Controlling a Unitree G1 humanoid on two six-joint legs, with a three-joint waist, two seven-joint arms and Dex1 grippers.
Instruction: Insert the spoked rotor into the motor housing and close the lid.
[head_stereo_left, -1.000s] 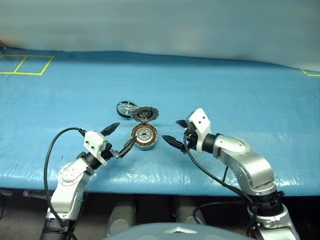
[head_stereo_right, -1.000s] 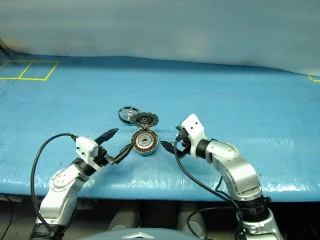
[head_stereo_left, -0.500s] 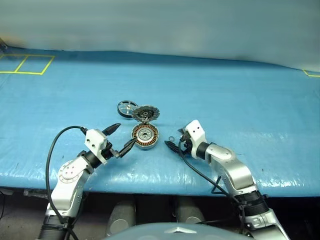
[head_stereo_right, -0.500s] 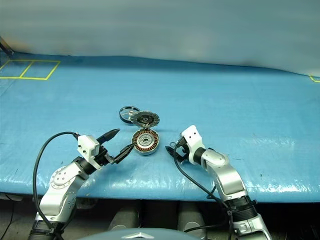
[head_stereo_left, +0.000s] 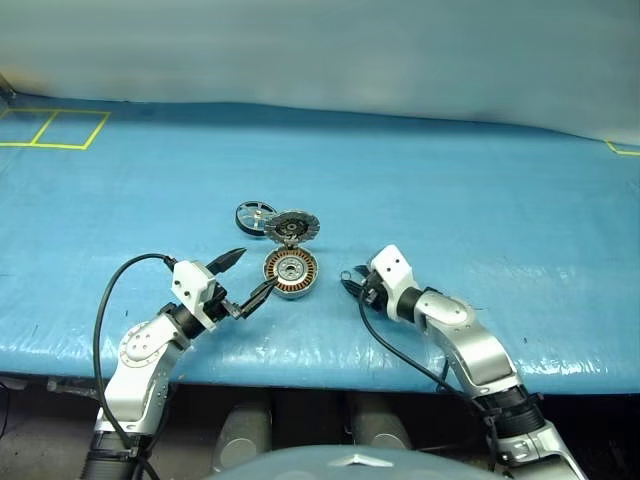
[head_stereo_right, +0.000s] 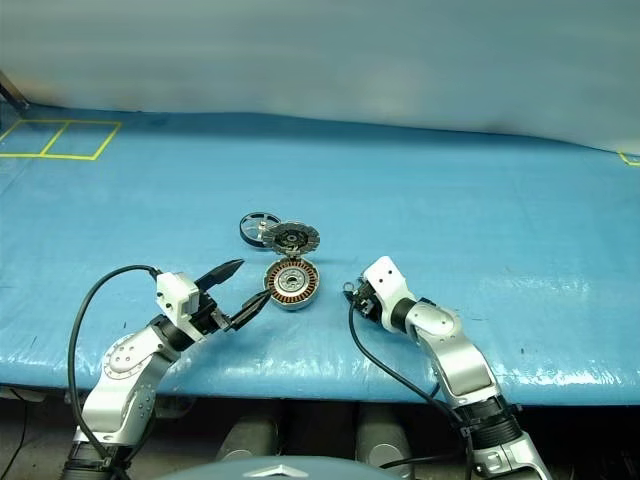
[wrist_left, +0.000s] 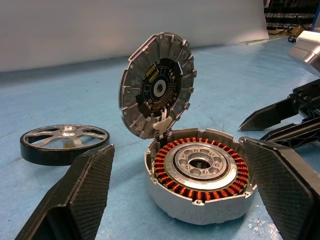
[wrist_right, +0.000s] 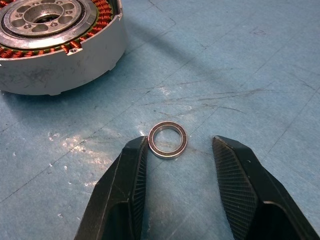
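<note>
Motor housing sits near the middle of the bench, closer to the front edge than the back. Windings face up and the bore is empty. The lid stands upright on its hinge at the housing's far side, segmented inner face turned toward the robot, so the cavity looks ready to be loaded from above. The spoked rotor lies flat on the bench just beyond the lid and toward the left edge, apart from the housing and untouched, so the insert step is not yet done.

Left hand is released, fingers spread wide and flanking the housing's left side without touching it. Reads as a brace, ready to keep the puck from sliding.

Right hand is low over the bench, just right of the housing, fingers part-open and straddling a small silver ring that lies flat on the surface. One finger is just beside the ring, the other well clear; nothing gripped. Looks like a pinch being set up on that ring, maybe a bearing or spacer, rather than on the rotor.

Surface is blue plastic sheeting, glossy, creased and scuffed, so thin flat parts will be awkward to lift. There are yellow tape squares at the far left corner, a yellow mark at the far right, and a pale plain wall behind.
</note>
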